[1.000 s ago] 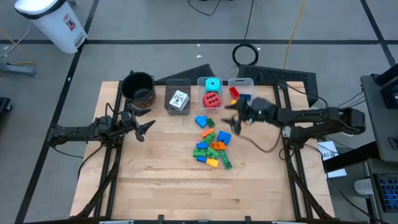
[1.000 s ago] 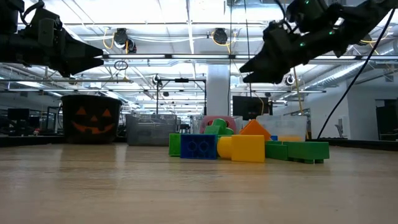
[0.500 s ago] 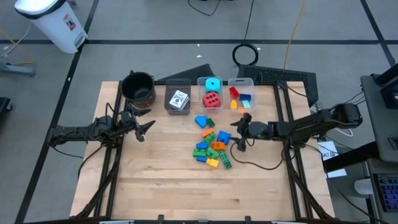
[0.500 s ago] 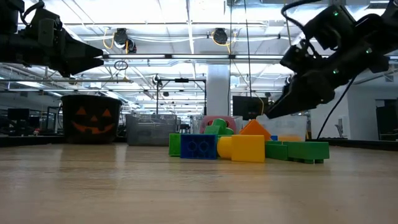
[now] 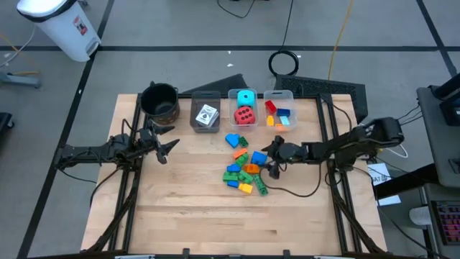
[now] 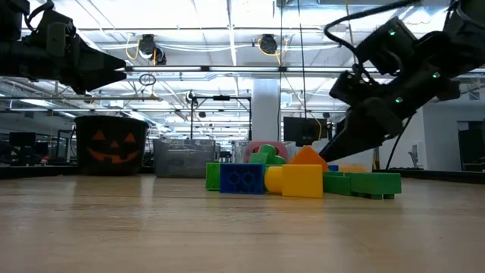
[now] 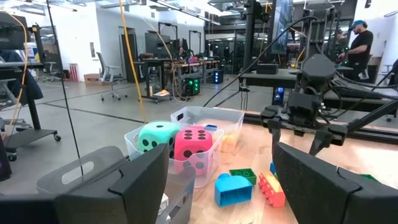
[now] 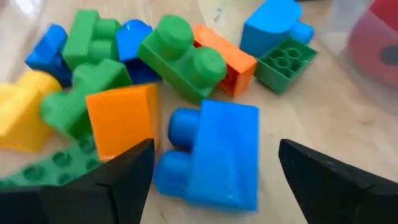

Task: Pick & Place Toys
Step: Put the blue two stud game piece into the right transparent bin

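Observation:
A pile of small blue, green, orange and yellow bricks (image 5: 244,170) lies on the wooden table's middle. My right gripper (image 5: 272,162) hangs open at the pile's right side, slanting down. In the right wrist view its fingers (image 8: 118,180) stand on either side of a blue brick (image 8: 224,158), which lies flat on the table beside an orange brick (image 8: 121,121); no touch shows. In the low view the right gripper (image 6: 332,155) is just above the pile (image 6: 303,179). My left gripper (image 5: 171,147) waits open over the table's left part, holding nothing.
Three bins stand in a row at the far edge: one with white cards (image 5: 206,115), one with a cyan and a red dotted cube (image 5: 244,108), one with bricks (image 5: 279,115). A black round pot (image 5: 159,101) stands at the far left. A cable (image 5: 298,193) trails below the right arm.
My right gripper has come away from the brick bin, toward the table's near edge and down to the pile's right side, tipping further downward. The bricks have not moved. My left arm has kept still.

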Robot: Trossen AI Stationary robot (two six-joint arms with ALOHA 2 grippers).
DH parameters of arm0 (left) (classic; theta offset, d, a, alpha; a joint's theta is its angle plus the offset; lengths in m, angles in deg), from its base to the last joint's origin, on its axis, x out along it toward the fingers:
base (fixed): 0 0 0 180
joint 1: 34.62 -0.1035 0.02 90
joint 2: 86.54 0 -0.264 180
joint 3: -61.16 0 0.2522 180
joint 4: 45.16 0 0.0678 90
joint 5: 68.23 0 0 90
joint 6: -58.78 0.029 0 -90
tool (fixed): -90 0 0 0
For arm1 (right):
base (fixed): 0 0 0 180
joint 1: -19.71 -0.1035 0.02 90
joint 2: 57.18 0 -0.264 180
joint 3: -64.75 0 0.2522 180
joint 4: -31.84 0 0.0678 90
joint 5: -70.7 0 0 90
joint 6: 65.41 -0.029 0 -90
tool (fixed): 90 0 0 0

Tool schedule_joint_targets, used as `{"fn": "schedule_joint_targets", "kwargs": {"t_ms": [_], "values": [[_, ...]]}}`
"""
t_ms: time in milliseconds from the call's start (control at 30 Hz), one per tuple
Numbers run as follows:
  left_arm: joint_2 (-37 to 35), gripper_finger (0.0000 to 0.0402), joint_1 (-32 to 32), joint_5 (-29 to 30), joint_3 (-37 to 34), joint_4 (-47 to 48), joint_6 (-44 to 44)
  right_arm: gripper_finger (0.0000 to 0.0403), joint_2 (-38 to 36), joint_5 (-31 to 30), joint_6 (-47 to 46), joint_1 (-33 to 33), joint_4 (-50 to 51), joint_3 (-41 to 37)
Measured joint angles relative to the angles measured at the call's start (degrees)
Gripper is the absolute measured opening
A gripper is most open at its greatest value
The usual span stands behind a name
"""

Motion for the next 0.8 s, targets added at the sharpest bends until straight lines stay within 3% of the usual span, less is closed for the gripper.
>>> {"fn": "schedule_joint_targets", "kwargs": {"t_ms": [267, 400, 800], "values": [[0.02, 0.0292, 0.0, 0.02, 0.0, 0.02, 0.01, 0.0313, 6.47, 4.57, -0.39, 0.75, 5.43, 4.07], [0.02, 0.0292, 0.0, 0.0, 0.0, 0.02, 0.0, 0.0313, 6.17, 5.82, 1.92, 0.93, 9.58, 4.78], [0.02, 0.0292, 0.0, 0.0, 0.0, -0.03, 0.0, 0.0313, 3.28, 4.2, 2.58, 0.89, 8.65, 4.65]]}}
